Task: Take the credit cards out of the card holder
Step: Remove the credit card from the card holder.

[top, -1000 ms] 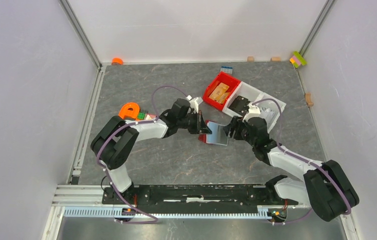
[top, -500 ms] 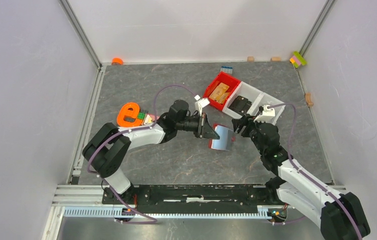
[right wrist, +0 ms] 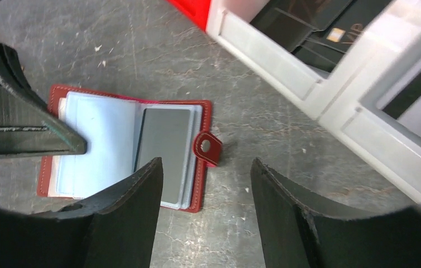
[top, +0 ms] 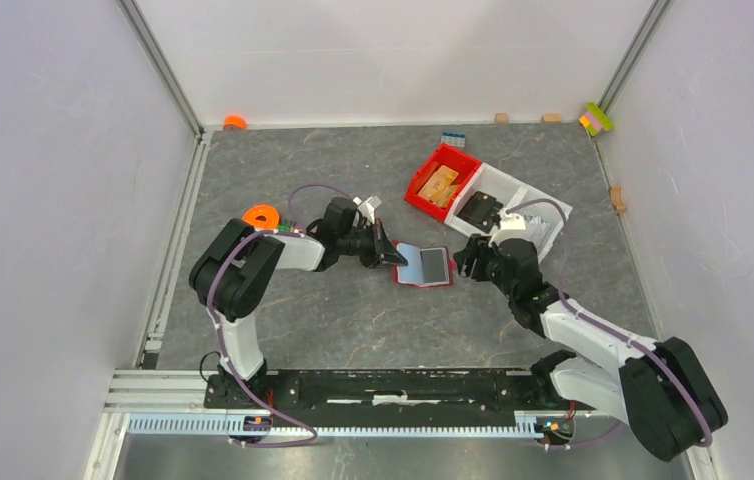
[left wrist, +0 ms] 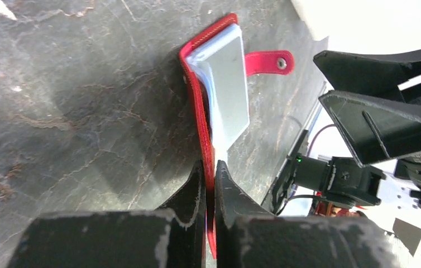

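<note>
At the lower centre of the left wrist view, we saw the left gripper (left wrist: 210, 170) pinching the red cover of the card holder (left wrist: 192, 95), which lay open mid-frame in the top view. The right gripper (right wrist: 205, 167) hung over it, fingers spread. The credit cards (right wrist: 163, 151) sat inside, stacked too closely to count. Farther off, the red bin (right wrist: 194, 6) was cut off to one corner.

One card holder (right wrist: 208, 148) lies open on the surface (top: 353, 320), showing one light blue card (right wrist: 105, 145) and one grey card (right wrist: 163, 153); the edges stacked beneath them are too thin to count. Two grippers flank the card holder: the left gripper (left wrist: 209, 170) and the right gripper (right wrist: 205, 164). Beyond the card holder stand one red bin (top: 421, 172) and one white tray (top: 536, 200). Farther from it are three tan blocks (top: 501, 118) (top: 551, 118) (top: 617, 197), one orange ring (top: 234, 122) and one orange piece (top: 261, 215).
</note>
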Robot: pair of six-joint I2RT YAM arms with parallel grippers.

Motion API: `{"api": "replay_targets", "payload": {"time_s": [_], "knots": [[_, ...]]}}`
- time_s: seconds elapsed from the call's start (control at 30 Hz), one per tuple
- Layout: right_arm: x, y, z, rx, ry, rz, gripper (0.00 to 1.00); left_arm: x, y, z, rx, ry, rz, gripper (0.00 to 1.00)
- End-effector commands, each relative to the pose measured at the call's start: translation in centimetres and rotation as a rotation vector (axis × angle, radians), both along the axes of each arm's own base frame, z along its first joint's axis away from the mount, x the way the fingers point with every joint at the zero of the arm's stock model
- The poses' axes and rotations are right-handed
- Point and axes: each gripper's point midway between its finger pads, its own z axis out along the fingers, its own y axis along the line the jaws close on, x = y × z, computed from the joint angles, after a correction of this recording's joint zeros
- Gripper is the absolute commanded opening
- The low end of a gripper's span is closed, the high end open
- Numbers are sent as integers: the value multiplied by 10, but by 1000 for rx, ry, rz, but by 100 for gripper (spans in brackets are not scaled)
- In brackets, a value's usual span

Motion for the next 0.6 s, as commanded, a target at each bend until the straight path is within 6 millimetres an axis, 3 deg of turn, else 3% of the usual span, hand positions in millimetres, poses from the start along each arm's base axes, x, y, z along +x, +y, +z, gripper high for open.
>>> {"api": "replay_targets", "payload": {"time_s": [0.0,0.1,0.27,0.43,0.57], "knots": [[11,31,18,5,-26,131,64,11,4,-3,89,-47,1,10],[13,39,6,-40,24,159,67,13,11,-12,161,-49,5,18],[18,26,-7,-108,74,71,82,18,25,-17,270,-77,33,42],[20,27,-18,-124,115,69,75,19,27,-13,287,-108,33,63],[17,35,-36,-111,169,100,67,8,5,-4,180,-135,-43,71]]}}
